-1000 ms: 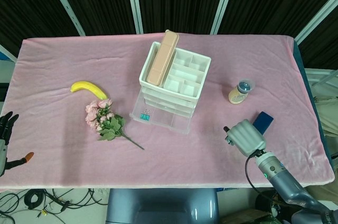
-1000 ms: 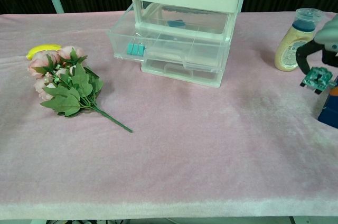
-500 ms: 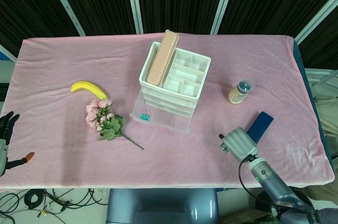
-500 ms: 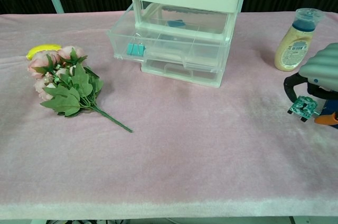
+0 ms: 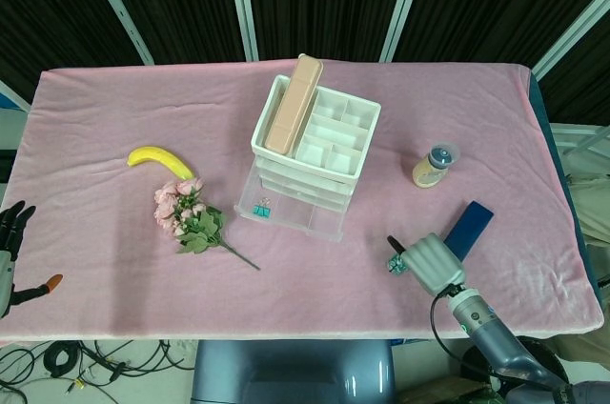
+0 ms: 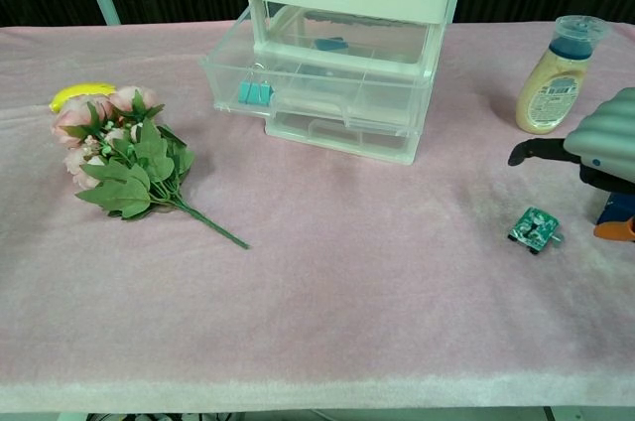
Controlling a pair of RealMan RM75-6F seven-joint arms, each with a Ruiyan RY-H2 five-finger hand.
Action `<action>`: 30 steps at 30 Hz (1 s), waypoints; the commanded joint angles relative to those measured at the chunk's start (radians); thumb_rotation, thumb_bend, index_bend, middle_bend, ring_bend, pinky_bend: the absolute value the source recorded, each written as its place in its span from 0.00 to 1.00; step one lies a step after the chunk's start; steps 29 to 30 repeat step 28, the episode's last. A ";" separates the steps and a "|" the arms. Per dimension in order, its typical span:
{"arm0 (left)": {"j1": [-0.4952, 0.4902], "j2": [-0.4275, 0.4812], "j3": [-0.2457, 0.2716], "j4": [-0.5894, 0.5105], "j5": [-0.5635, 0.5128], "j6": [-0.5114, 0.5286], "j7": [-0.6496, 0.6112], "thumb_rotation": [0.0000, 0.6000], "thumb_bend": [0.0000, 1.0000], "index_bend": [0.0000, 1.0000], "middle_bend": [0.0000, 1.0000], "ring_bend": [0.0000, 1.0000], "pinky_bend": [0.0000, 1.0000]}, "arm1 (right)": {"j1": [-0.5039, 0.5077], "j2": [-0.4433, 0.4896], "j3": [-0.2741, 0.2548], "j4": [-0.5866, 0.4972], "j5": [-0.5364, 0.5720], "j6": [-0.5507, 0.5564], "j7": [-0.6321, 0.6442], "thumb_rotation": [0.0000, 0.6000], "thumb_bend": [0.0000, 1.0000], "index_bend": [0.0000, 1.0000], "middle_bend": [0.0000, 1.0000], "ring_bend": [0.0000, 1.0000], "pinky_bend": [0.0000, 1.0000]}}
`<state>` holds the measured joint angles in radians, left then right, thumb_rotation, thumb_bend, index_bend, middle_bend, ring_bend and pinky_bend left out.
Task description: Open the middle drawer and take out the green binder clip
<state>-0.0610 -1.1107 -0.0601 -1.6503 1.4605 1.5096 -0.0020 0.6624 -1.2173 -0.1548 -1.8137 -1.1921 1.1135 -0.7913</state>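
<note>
Green binder clip (image 6: pixel 534 228) lies flat, tilted diagonally, on pink cloth (image 6: pixel 347 282).

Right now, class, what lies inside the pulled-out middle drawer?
In the middle drawer a teal binder clip sits at its front left corner. The rest looks bare through the clear plastic; its back is hidden under the upper drawer.

You have a matt, fuzzy pink cloth worktop (image 6: pixel 327 312) with soft creases. The clear glossy plastic drawer unit (image 6: pixel 342 93) carries an opaque white plastic tray (image 5: pixel 329 132). The small green binder clip (image 6: pixel 534 229) looks matt. Your right hand (image 5: pixel 434 261) has a smooth ribbed grey shell; the yellow banana (image 5: pixel 157 158) is smooth.
</note>
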 commanded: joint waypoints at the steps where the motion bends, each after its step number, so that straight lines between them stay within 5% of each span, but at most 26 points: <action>1: 0.000 0.000 0.000 0.000 0.000 0.000 -0.001 1.00 0.00 0.00 0.00 0.00 0.00 | -0.031 0.025 -0.003 -0.014 -0.044 0.049 0.018 1.00 0.12 0.16 0.88 0.89 0.78; 5: 0.000 0.000 0.001 0.002 0.003 0.001 0.000 1.00 0.00 0.00 0.00 0.00 0.00 | -0.085 0.067 -0.015 -0.021 -0.126 0.150 0.045 1.00 0.12 0.14 0.83 0.84 0.73; 8: 0.000 -0.001 0.002 0.003 0.005 0.001 0.004 1.00 0.00 0.00 0.00 0.00 0.00 | -0.144 0.101 -0.028 -0.012 -0.192 0.253 0.090 1.00 0.12 0.12 0.69 0.73 0.61; 13: 0.001 -0.004 0.004 0.006 0.011 0.006 0.014 1.00 0.00 0.00 0.00 0.00 0.00 | -0.258 0.143 -0.051 0.053 -0.290 0.417 0.229 1.00 0.11 0.00 0.24 0.22 0.27; 16: 0.002 -0.005 0.005 0.009 0.014 0.010 0.020 1.00 0.00 0.00 0.00 0.00 0.00 | -0.319 0.153 -0.066 0.107 -0.331 0.485 0.305 1.00 0.07 0.00 0.04 0.03 0.17; 30: 0.005 -0.004 0.025 0.016 0.043 0.011 0.068 1.00 0.00 0.00 0.00 0.00 0.00 | -0.472 0.105 -0.037 0.276 -0.353 0.615 0.534 1.00 0.04 0.00 0.00 0.00 0.14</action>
